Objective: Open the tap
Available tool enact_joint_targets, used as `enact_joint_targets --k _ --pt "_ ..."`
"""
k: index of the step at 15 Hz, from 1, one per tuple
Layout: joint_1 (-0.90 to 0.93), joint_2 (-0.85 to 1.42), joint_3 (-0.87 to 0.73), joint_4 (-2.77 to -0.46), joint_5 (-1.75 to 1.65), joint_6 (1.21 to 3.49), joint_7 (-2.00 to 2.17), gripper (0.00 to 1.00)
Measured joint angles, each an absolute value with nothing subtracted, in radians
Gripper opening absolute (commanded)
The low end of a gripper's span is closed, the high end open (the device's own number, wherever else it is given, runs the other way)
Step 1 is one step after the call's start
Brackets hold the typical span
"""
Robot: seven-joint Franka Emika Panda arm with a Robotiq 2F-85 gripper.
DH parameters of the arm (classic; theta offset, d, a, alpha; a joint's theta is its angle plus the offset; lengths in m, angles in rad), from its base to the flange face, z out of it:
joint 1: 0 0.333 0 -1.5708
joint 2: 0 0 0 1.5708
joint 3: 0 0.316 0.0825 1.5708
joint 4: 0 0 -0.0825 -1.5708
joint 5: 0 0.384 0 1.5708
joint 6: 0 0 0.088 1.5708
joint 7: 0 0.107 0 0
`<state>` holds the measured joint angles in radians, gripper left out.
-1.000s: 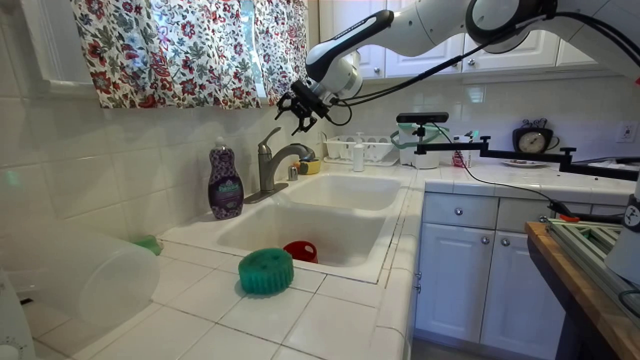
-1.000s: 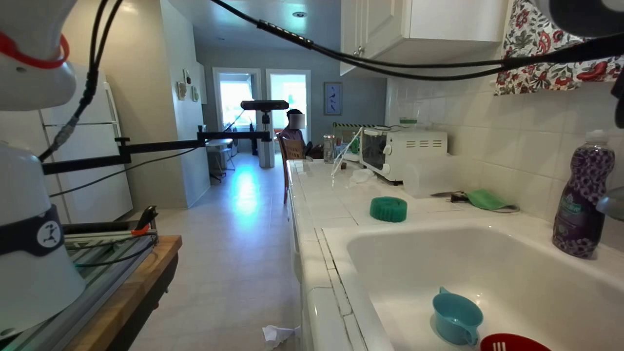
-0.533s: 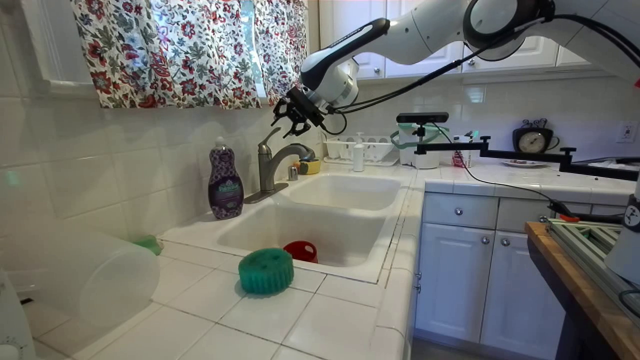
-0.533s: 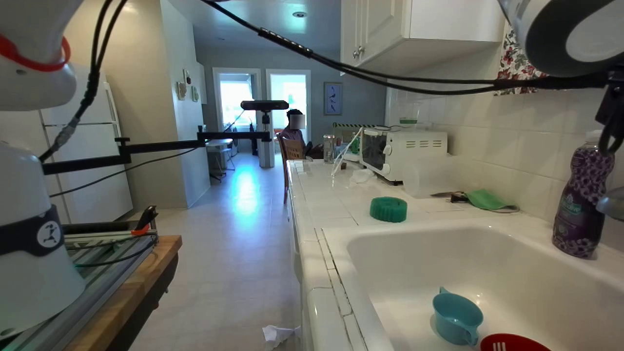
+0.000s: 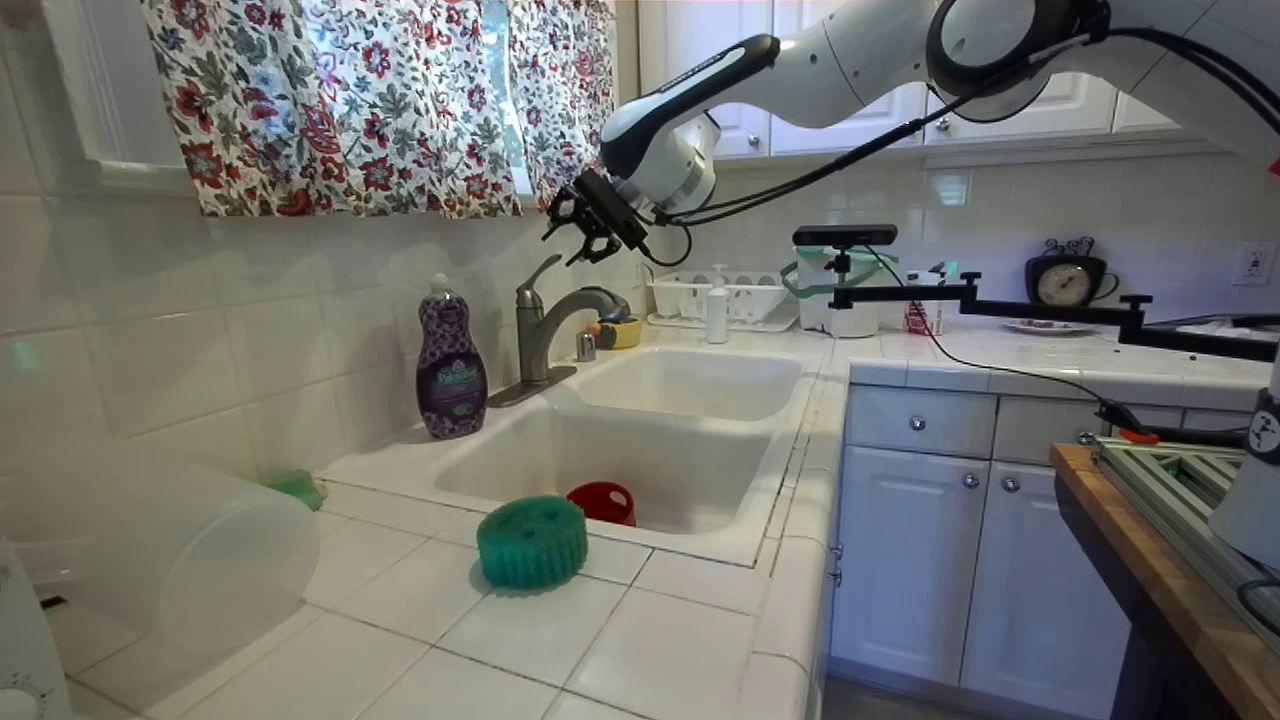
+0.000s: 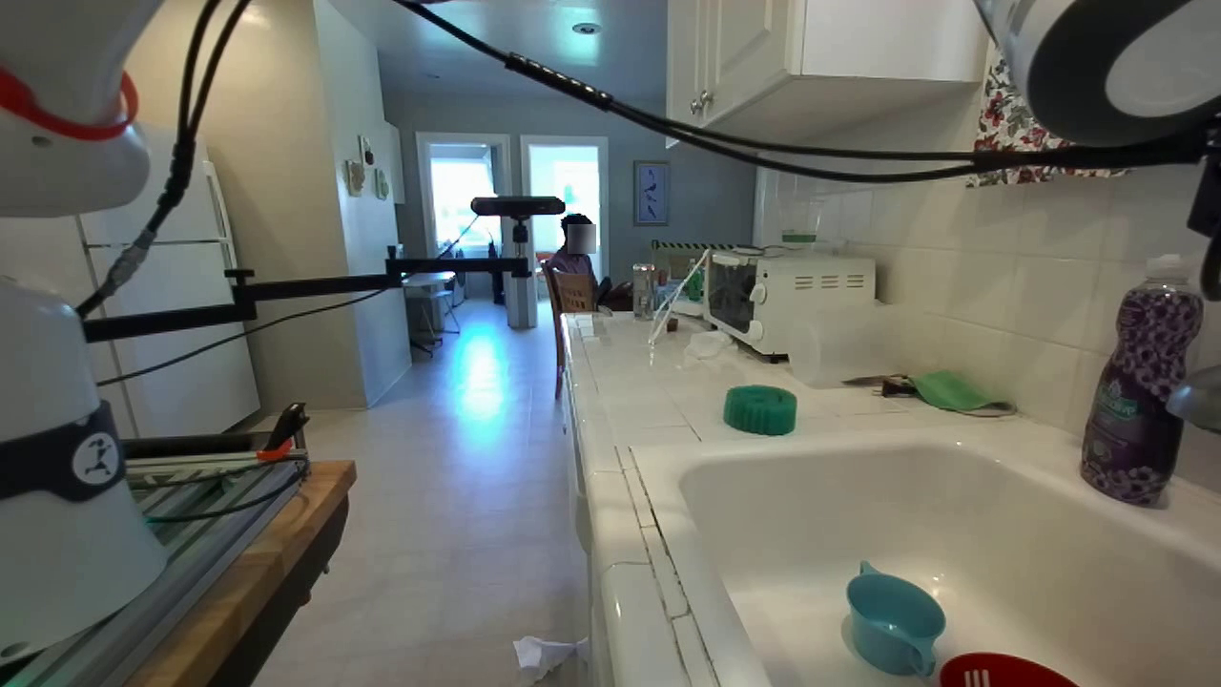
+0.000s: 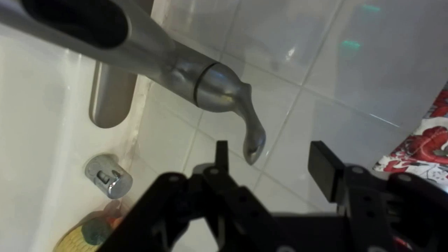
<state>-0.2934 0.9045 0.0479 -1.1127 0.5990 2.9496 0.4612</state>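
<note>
The tap (image 5: 535,335) is brushed grey metal with an arched spout and a lever handle that points up in an exterior view. Only its spout end (image 6: 1200,396) shows at the right edge in an exterior view. In the wrist view the tap body (image 7: 154,52) runs in from the upper left, and its lever handle (image 7: 252,122) reaches toward my jaws. My gripper (image 5: 558,250) is just above the lever tip, apart from it as far as I can see. The gripper (image 7: 271,157) is open and empty, with the lever tip seen between the fingers, closer to the left one.
A purple dish-soap bottle (image 5: 452,365) stands beside the tap. A chrome cap (image 7: 108,176) and a yellow item (image 5: 618,332) sit behind it. Floral curtains (image 5: 380,110) hang close to the gripper. The sink (image 5: 745,520) holds a blue cup (image 6: 892,620) and a red one (image 5: 603,502).
Over the last second the arm has come lower and a little toward the window wall. In the last half second the gripper has risen slightly. The tap looks unchanged.
</note>
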Motion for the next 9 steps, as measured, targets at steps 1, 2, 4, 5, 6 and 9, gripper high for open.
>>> enact_joint_targets --k 1,2,4,5,6,9 --pt "-0.294 0.905 0.048 -1.113 0.599 2.951 0.461 0.21" --pt "-0.294 0.905 0.048 -1.113 0.599 2.951 0.461 0.12" --pt "-0.294 0.905 0.048 -1.113 0.599 2.951 0.459 0.00" --pt "-0.295 0.906 0.048 -1.113 0.599 2.951 0.454 0.00" --pt "-0.296 0.906 0.048 -1.113 0.599 2.952 0.451 0.01" --pt "-0.296 0.903 0.048 -1.110 0.599 2.958 0.446 0.00"
